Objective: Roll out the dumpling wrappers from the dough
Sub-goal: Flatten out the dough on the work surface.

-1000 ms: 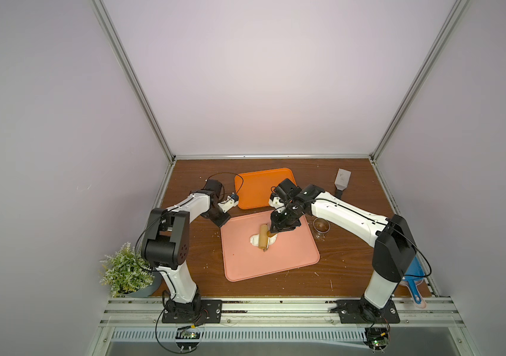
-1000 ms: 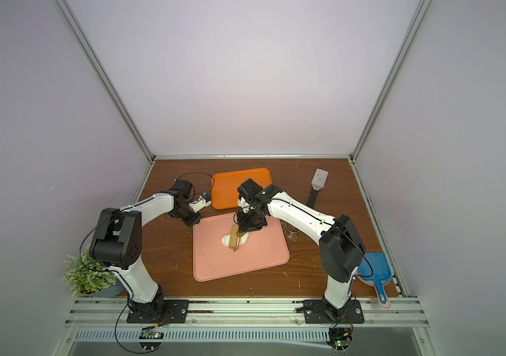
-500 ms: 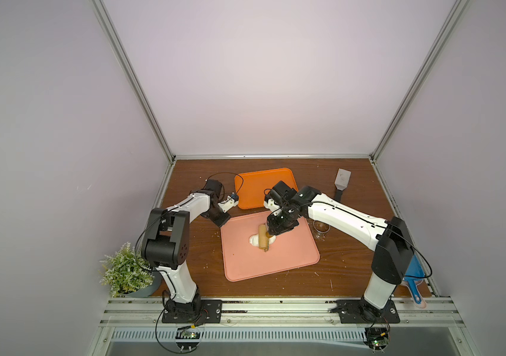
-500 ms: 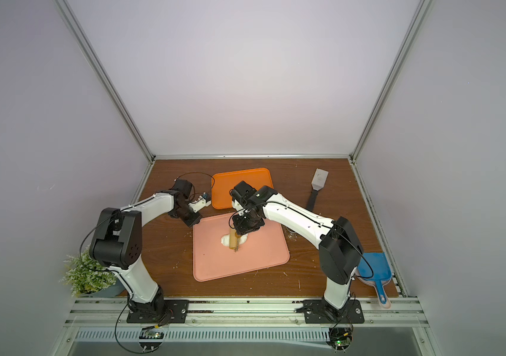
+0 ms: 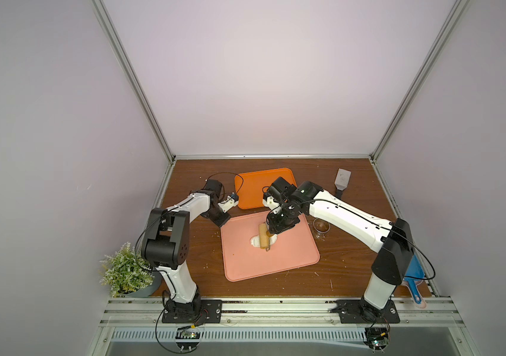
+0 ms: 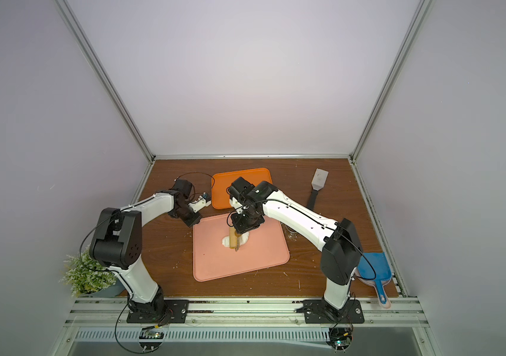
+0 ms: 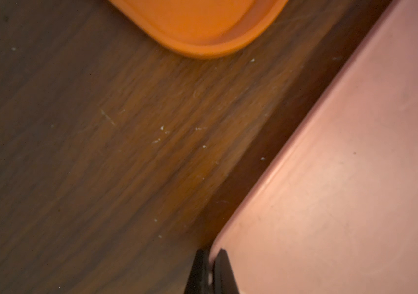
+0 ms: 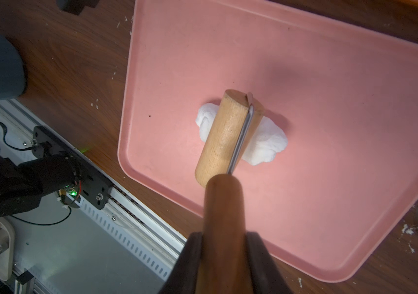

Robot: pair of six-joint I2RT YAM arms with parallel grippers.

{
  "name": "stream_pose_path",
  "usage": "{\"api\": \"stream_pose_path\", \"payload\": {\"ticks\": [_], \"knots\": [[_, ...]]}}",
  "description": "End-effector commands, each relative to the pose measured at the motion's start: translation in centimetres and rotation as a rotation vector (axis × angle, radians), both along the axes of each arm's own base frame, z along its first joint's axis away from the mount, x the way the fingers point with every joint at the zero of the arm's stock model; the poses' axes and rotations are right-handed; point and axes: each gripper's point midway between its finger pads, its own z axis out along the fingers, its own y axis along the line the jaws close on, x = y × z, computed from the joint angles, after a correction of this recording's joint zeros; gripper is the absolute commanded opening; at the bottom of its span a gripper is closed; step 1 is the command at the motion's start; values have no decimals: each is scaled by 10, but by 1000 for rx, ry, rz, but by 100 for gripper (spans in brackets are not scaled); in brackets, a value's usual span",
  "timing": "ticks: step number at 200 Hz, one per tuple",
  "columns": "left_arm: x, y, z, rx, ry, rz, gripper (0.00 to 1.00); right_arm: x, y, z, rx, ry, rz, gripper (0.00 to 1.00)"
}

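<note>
right gripper (image 8: pixel 224 244): jaws are clamping the dark wooden handle (image 8: pixel 224 208) of the dough roller (image 8: pixel 224 135), fingers pressing on both sides of it. the pale wooden drum is lying across the white dough lump (image 8: pixel 266 142), touching it, with dough showing on both sides of the drum. the lump is still thick and uneven. it is sitting near the middle of the pink tray (image 8: pixel 330 178), in both top views under the roller (image 5: pixel 264 240) (image 6: pixel 234 242).

change against a second ago: the right wrist is standing slightly closer to the left arm's side, and more dough (image 6: pixel 245 239) is now showing on the right arm's side of the drum. the roller is staying on the lump. the pink tray (image 5: pixel 276 268) is holding its place.

left gripper (image 7: pixel 210 267): jaws together, tips at the corner of the pink tray (image 7: pixel 355 178), the rim running between them. its pose (image 5: pixel 222 220) is unchanged.

the orange tray (image 5: pixel 255 188) is lying just behind the pink tray on the wooden table (image 5: pixel 190 246), apart from it.
</note>
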Motion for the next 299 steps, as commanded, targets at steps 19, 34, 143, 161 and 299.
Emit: {"api": "stream_pose_path", "payload": {"ticks": [19, 34, 143, 161, 299], "knots": [[-36, -5, -62, 44, 157, -36, 0, 0, 20, -1, 41, 28, 33, 0], [-36, -5, -62, 44, 158, -37, 0, 0, 28, -4, 46, 35, 42, 0], [-37, -5, -64, 42, 163, -36, 0, 0, 35, -97, -116, 129, -27, 0], [-38, -5, -64, 42, 165, -37, 0, -2, 38, -111, -114, 150, -45, 0], [-38, -5, -66, 41, 170, -35, 0, 6, 36, -142, -98, 132, -150, 0]]}}
